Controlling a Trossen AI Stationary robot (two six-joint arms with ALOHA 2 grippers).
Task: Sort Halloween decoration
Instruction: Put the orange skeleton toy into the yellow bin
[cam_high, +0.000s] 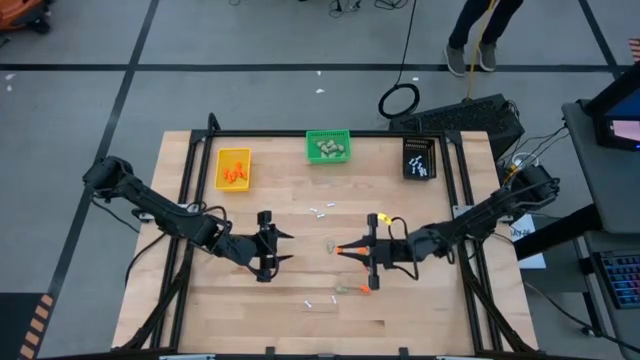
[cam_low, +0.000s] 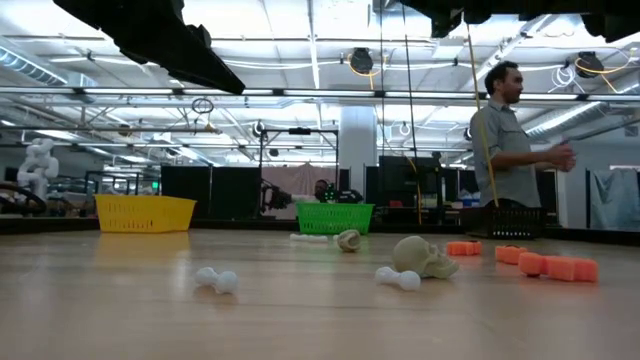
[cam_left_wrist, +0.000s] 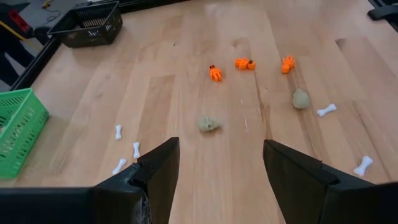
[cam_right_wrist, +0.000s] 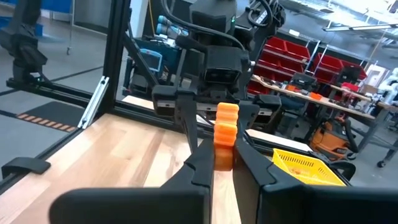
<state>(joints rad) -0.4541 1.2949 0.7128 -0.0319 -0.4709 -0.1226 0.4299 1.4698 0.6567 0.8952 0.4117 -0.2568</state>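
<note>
My left arm reaches in from the left, its gripper (cam_high: 283, 247) above the middle of the surface, jaws parted wide and empty. My right arm reaches in from the right, its gripper (cam_high: 347, 249) clamped on an orange piece (cam_right_wrist: 224, 135).

A robotics laboratory in an open industrial hall: wooden worktable (cam_high: 400, 310) in a black metal frame (cam_high: 470, 250), grey floor marked with black tape lines (cam_high: 300, 68), exposed ceiling trusses (cam_low: 300, 90), red parts bins (cam_right_wrist: 292, 59), cluttered workbenches (cam_right_wrist: 323, 102), a standing person (cam_low: 510, 130).
</note>
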